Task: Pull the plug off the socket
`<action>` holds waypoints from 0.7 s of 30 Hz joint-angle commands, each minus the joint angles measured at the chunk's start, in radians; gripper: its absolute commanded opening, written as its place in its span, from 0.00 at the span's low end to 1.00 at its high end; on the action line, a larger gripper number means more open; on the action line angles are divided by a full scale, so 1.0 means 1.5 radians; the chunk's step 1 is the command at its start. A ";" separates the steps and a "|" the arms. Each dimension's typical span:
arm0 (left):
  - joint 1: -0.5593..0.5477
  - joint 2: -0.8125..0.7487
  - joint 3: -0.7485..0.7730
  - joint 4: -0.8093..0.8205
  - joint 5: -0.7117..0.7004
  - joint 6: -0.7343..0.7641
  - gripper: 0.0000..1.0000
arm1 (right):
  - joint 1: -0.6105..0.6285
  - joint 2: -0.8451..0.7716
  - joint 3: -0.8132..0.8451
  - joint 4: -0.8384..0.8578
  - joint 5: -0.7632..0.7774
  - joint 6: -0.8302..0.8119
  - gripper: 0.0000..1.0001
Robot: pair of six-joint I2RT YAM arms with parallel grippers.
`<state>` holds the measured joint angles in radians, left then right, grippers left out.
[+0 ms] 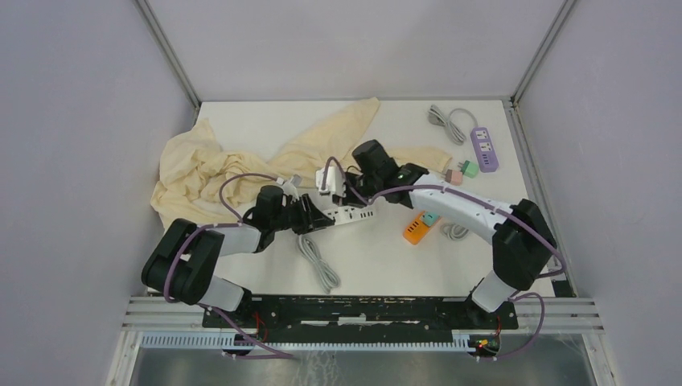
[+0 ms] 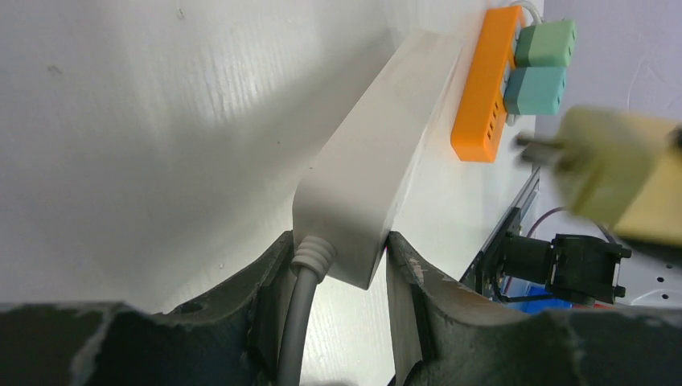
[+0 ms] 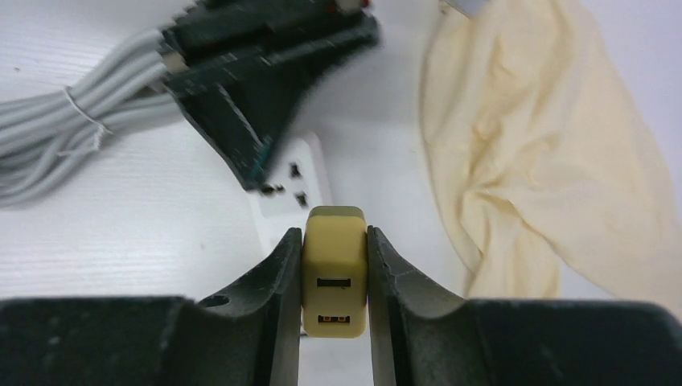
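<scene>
The white power strip (image 2: 378, 161) lies on the table, and my left gripper (image 2: 342, 273) is shut on its cord end, a finger on each side. Its grey cord (image 2: 297, 322) runs back between the fingers. My right gripper (image 3: 334, 265) is shut on the yellow plug (image 3: 334, 277), a two-port USB adapter. In the left wrist view the plug (image 2: 611, 169) hangs in the air, blurred, with its prongs bare and clear of the strip. In the right wrist view the strip's sockets (image 3: 289, 181) lie just beyond and below the plug. In the top view both grippers meet mid-table, left (image 1: 310, 217) and right (image 1: 338, 186).
A cream cloth (image 1: 209, 165) lies crumpled at the back left. An orange strip (image 1: 417, 229) with teal adapters lies right of centre. A purple strip (image 1: 485, 149) with its cord lies at the back right. The white strip's bundled grey cord (image 1: 318, 261) lies near the front.
</scene>
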<state>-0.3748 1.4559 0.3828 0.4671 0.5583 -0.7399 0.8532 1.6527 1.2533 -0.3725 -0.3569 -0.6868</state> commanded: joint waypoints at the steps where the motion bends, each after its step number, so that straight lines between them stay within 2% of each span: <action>1: 0.009 0.005 -0.009 -0.035 -0.063 0.032 0.03 | -0.101 -0.061 0.000 -0.033 -0.121 -0.039 0.00; 4: 0.009 0.008 -0.008 -0.017 -0.050 0.027 0.03 | -0.104 -0.065 -0.013 -0.043 -0.132 -0.042 0.00; 7: 0.009 -0.009 -0.012 0.015 -0.025 0.013 0.03 | -0.132 -0.052 0.028 -0.027 -0.078 0.055 0.00; 12: 0.009 -0.075 -0.028 0.059 -0.008 0.000 0.03 | -0.281 -0.029 0.049 -0.010 -0.099 0.189 0.00; 15: 0.009 -0.111 -0.039 0.085 0.002 -0.011 0.03 | -0.390 -0.016 0.032 0.046 -0.099 0.287 0.05; 21: 0.009 -0.140 -0.057 0.120 0.014 -0.026 0.03 | -0.531 0.039 0.020 0.133 0.007 0.460 0.13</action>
<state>-0.3660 1.2865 0.3019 0.5274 0.5514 -0.7429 0.1310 1.6711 1.2858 -0.3111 -0.4488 -0.2337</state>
